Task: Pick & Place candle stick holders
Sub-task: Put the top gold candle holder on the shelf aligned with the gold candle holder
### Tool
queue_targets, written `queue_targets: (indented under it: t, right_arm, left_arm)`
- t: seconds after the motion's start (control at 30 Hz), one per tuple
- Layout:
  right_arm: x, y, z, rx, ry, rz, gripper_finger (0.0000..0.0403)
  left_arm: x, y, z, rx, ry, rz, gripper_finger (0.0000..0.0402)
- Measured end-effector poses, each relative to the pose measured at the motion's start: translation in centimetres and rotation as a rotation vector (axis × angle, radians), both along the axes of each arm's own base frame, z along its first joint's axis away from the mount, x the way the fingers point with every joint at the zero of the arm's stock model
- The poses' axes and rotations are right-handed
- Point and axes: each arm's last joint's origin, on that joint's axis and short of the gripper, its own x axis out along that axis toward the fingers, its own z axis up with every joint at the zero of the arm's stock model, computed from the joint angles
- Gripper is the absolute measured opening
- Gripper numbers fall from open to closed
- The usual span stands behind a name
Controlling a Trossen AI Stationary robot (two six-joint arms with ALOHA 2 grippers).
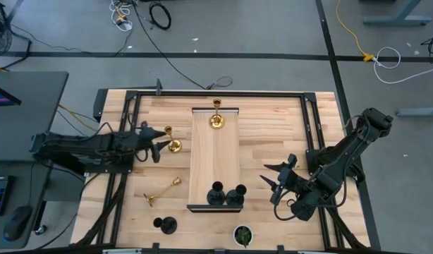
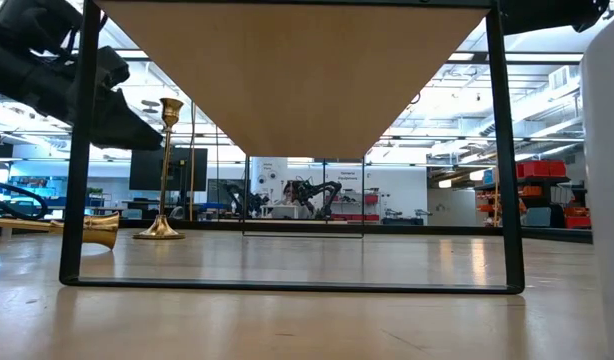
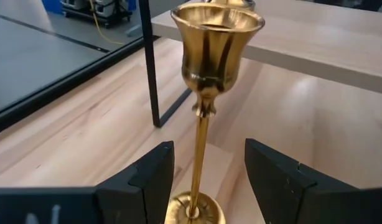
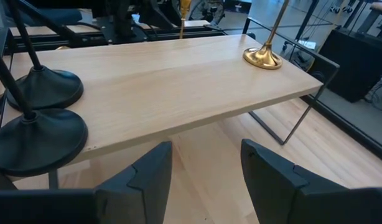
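Your left tool (image 3: 203,186) sits at the left of the light wooden tabletop (image 1: 273,134), its two dark fingers (image 3: 150,180) spread wide on either side of the thin stem of an upright shiny brass candle stick holder (image 1: 172,142). In the left wrist view the fingers stand clear of the stem, so you have no hold on it; its round base rests on the tabletop just left of the raised wooden shelf on a black metal frame (image 1: 215,176) that runs down the middle.

A second brass holder (image 1: 216,117) stands upright at the far end of that shelf. Two matte black holders with round bases (image 1: 226,195) stand side by side at the shelf's near end, just beside each other. A third brass holder (image 1: 162,189) lies tipped on its side on the tabletop, left of the shelf and nearer than the one between your fingers. A third black holder (image 1: 165,224) stands near the tabletop's near edge, left of the shelf. A small round white pot with a green plant (image 1: 242,235) sits at the near edge, right of it.

Your right tool (image 1: 273,180) hovers over the tabletop right of the shelf's near end, fingers (image 4: 147,174) apart and holding nothing.
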Motion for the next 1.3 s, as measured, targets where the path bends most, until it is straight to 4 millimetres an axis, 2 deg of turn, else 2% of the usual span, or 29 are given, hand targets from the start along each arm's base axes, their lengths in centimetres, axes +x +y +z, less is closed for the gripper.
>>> queue_targets:
  t: [0.53, 0.7, 0.97, 1.17, 1.3]
  right_arm:
    - [0.0, 0.0, 0.0, -0.021, 0.009, 0.012, 0.0191]
    - [0.1, 0.0, 0.0, -0.022, 0.008, 0.013, 0.0191]
    - [0.1, 0.1, 0.1, -0.02, 0.007, 0.013, 0.0191]
    - [0.1, 0.1, 0.1, -0.02, 0.007, 0.013, 0.0191]
    - [0.1, 0.1, 0.1, -0.019, 0.006, 0.013, 0.0191]
  left_arm:
    - [2.2, 0.2, -0.8, 0.032, 0.051, 0.051, 0.0189]
    - [2.3, 0.2, -1.1, 0.041, 0.07, 0.07, 0.014]
    - [2.5, 0.2, -0.9, 0.054, 0.056, 0.049, 0.002]
    - [2.5, 0.2, -0.9, 0.056, 0.057, 0.049, 0.0025]
    - [2.5, 0.2, -0.9, 0.056, 0.056, 0.052, 0.0014]
